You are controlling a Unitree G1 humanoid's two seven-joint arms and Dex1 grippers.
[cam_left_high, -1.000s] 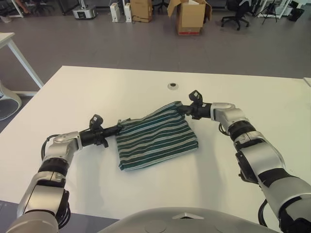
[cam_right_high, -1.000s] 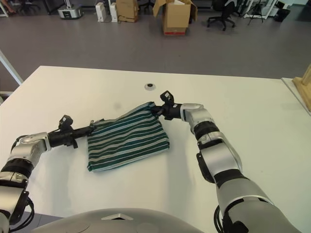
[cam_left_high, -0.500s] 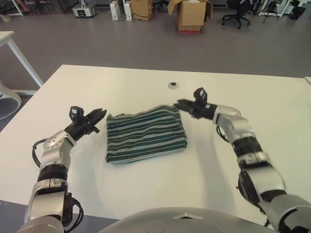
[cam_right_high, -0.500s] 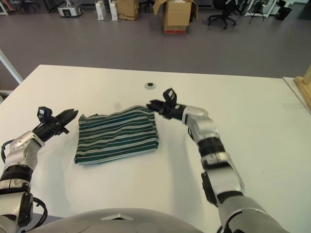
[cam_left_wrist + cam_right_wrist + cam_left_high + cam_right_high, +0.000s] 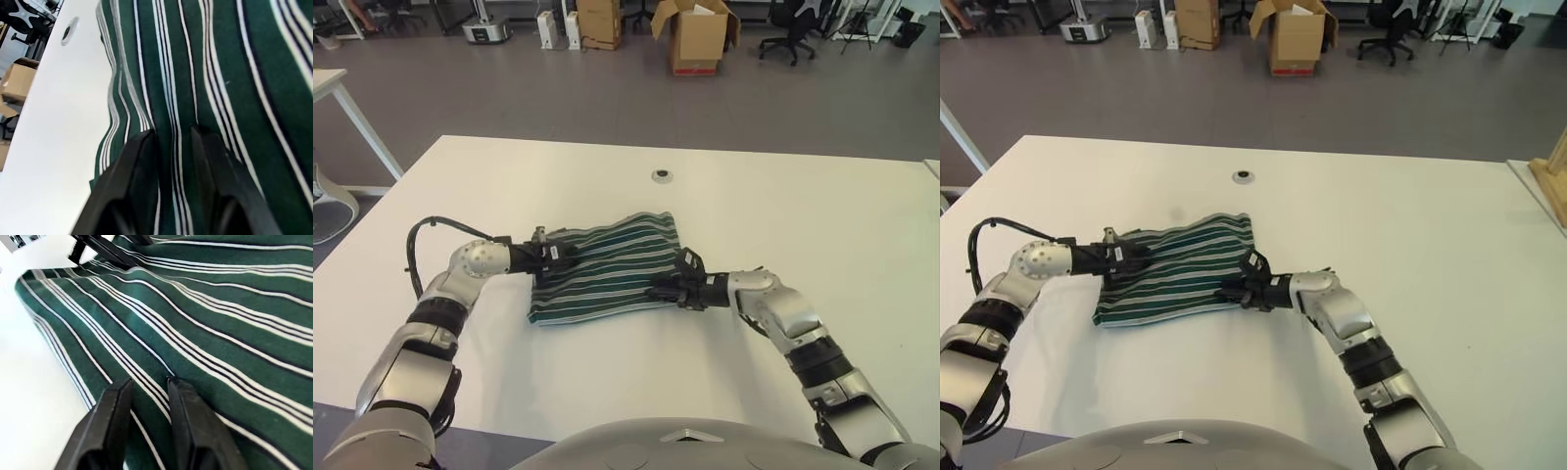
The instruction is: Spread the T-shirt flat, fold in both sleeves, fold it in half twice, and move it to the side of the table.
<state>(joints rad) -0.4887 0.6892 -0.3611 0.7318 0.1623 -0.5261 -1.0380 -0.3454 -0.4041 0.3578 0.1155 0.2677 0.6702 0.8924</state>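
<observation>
The T-shirt (image 5: 604,267), green with white stripes, lies folded into a compact rectangle on the white table (image 5: 822,215), left of centre. My left gripper (image 5: 560,257) lies on the shirt's left edge, its fingers (image 5: 143,161) close together with a narrow strip of cloth between them. My right gripper (image 5: 659,292) sits at the near right edge of the shirt, fingers (image 5: 115,406) likewise nearly together over the striped fabric (image 5: 205,323). Both arms lie low over the table, pointing inward at the shirt.
A small round grommet (image 5: 662,175) is set in the table beyond the shirt. Bare tabletop stretches to the right and along the near edge. Another table's corner (image 5: 327,82) stands at far left. Cardboard boxes (image 5: 697,34) and chairs stand on the floor behind.
A second ago both grippers held the shirt's far corners; half a second ago they had let go and stood apart. Now both are down on the shirt, the right at its near edge.
</observation>
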